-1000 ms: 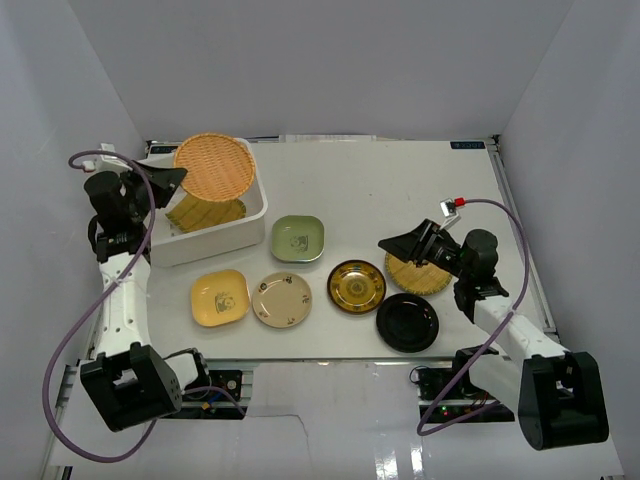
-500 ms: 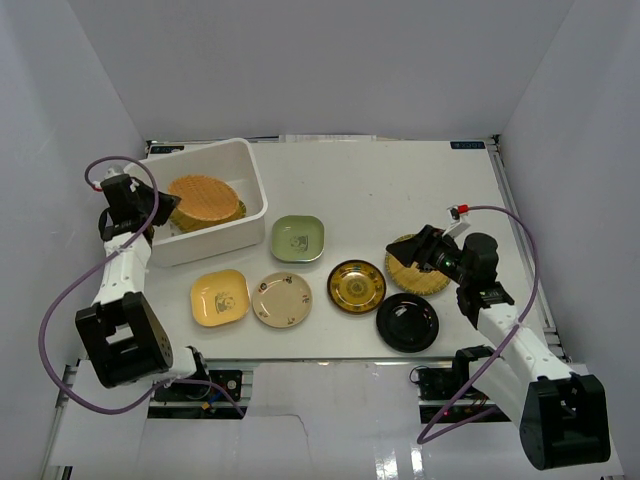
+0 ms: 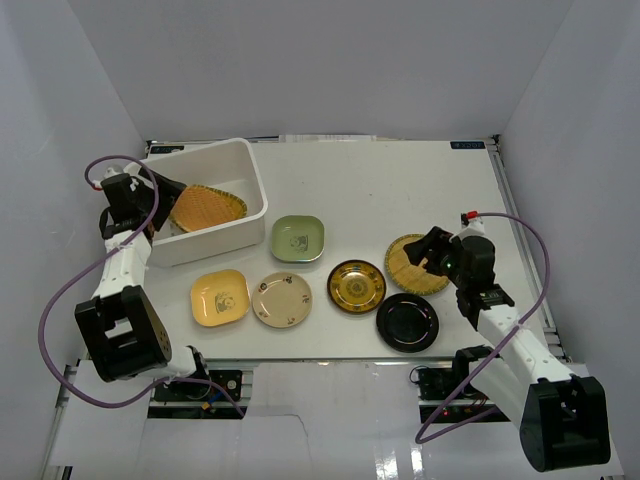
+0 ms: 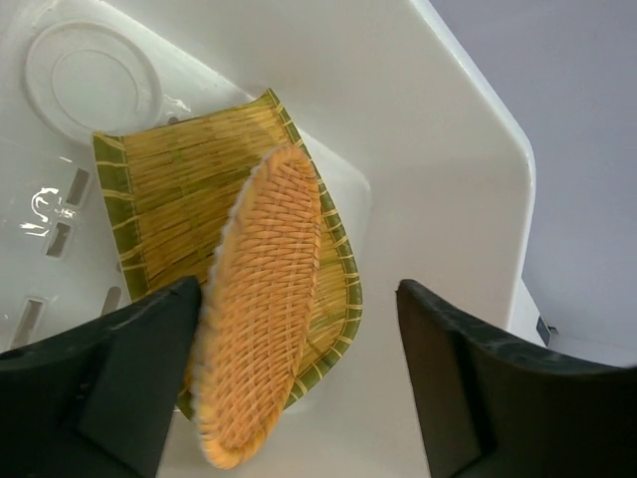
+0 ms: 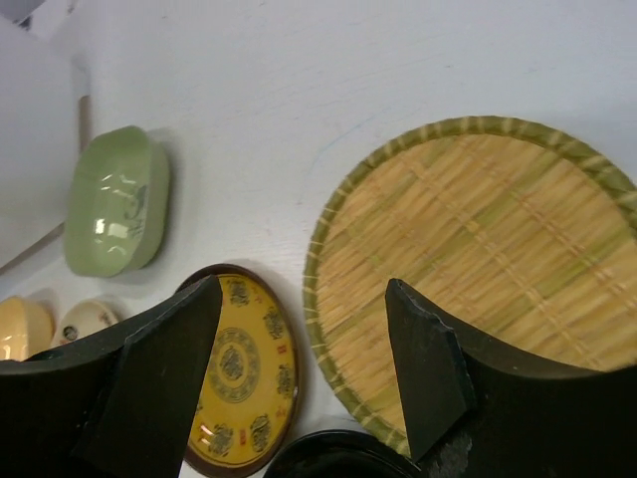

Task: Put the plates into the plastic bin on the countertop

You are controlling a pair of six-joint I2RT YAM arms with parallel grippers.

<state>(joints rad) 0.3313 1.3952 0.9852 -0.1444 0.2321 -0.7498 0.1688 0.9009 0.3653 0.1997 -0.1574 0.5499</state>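
Left wrist, left gripper wide open, woven plate tilted

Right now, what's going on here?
Two arms are loading plates into the bin. The left gripper is open over the bin, where an orange woven plate lies tilted on a squarish bamboo plate. The right gripper is open above a round bamboo plate on the countertop. Five other plates lie there too.
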